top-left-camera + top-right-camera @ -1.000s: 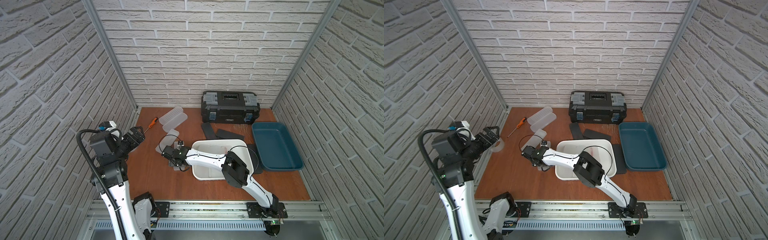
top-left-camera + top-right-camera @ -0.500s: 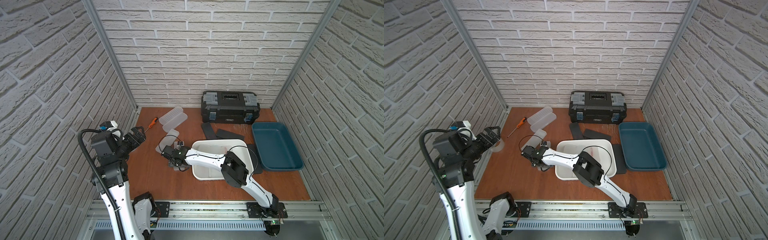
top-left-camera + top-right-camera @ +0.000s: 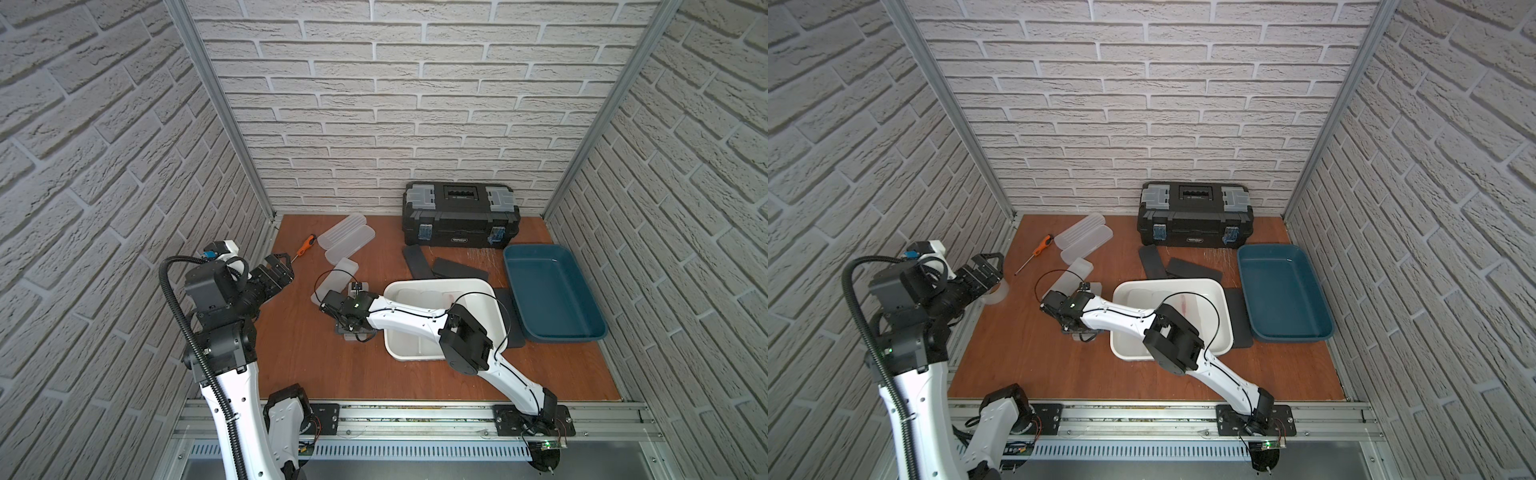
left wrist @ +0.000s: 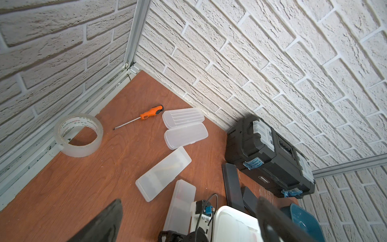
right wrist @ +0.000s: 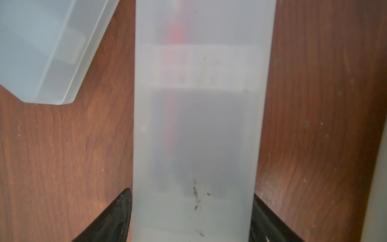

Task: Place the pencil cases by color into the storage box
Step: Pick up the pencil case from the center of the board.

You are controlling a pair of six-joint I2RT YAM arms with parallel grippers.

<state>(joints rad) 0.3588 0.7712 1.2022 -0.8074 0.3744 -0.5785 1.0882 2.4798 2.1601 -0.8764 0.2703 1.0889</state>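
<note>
Right gripper [image 5: 191,194] closing on frosted case [image 5: 196,104] across its width, fingers [image 5: 117,215] along both long edges; long axis runs straight ahead from the jaws, flat on brown wood table [image 5: 62,146]. Left gripper [image 3: 279,268] spread, empty, raised. White brick walls [image 3: 415,104] around.

Right wrist view: frosted case [image 5: 194,125] is blurred and cut off at both ends, its contents reduced to red and dark smears. Right hand [image 5: 190,192] is cropped, with only the fingertips [image 5: 117,209] shown. Contact with the case sides cannot be told. Second frosted case [image 5: 41,48] is cut by the corner. In both top views that hand is hidden under its own wrist. Left wrist view: left hand [image 4: 188,199] is blurred and cropped. Blue tray [image 4: 303,220] and white bin [image 4: 236,212] are mostly cut off.
</note>
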